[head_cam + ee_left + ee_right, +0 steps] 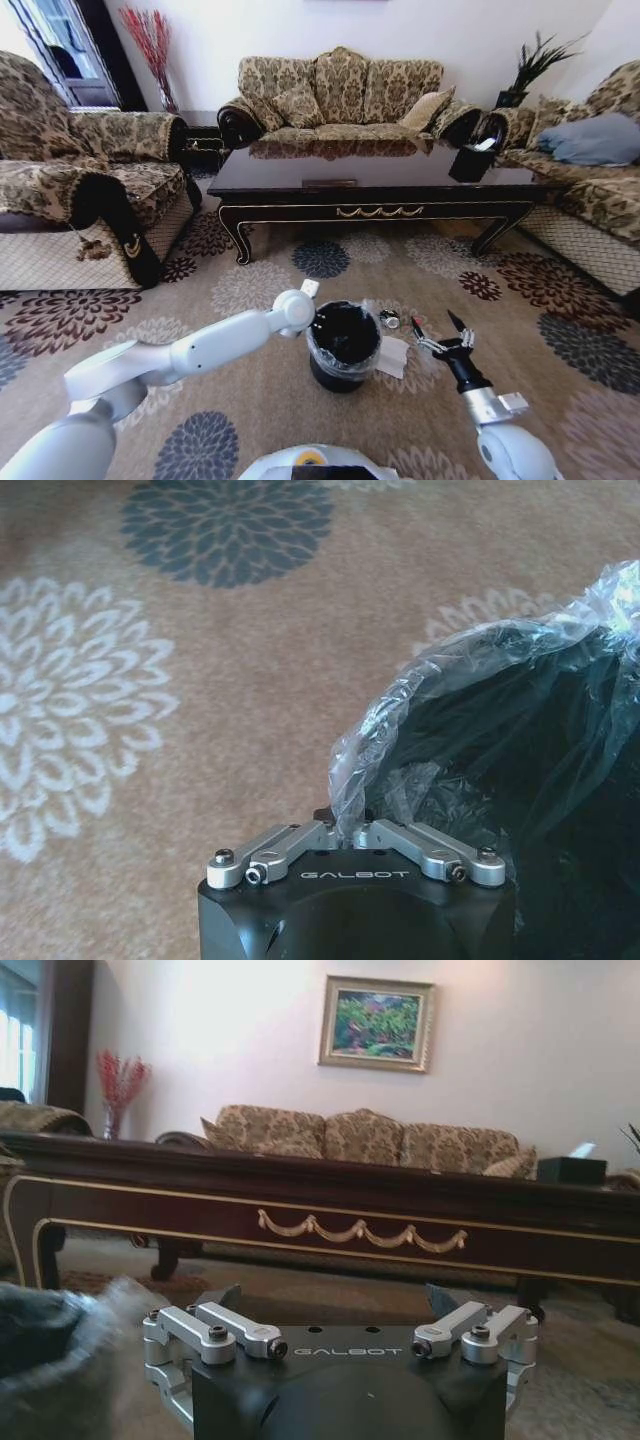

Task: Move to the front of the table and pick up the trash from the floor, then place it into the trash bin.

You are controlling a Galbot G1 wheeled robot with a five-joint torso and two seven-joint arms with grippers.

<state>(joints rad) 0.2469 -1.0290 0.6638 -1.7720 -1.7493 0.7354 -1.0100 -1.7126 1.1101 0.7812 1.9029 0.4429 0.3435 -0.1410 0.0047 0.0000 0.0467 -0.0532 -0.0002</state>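
Note:
The black trash bin point(343, 346) stands on the flowered carpet floor point(250, 400) in front of the dark table point(380, 190). My left gripper point(312, 298) is at the bin's left rim; in the left wrist view it point(352, 830) is shut on the folded plastic liner point(420, 710). A white napkin point(393, 357) lies flat right of the bin. Behind the napkin sits a small silvery can point(389, 319). My right gripper point(440, 333) hovers open just right of the napkin, nothing between its fingers point(228, 1296). It faces the table's front rail point(360, 1230).
A patterned armchair point(90, 190) stands at the left, a sofa point(340, 95) behind the table, another point(590, 190) at the right. A black tissue box point(470, 160) sits on the table's right end. Open carpet lies to both sides of the bin.

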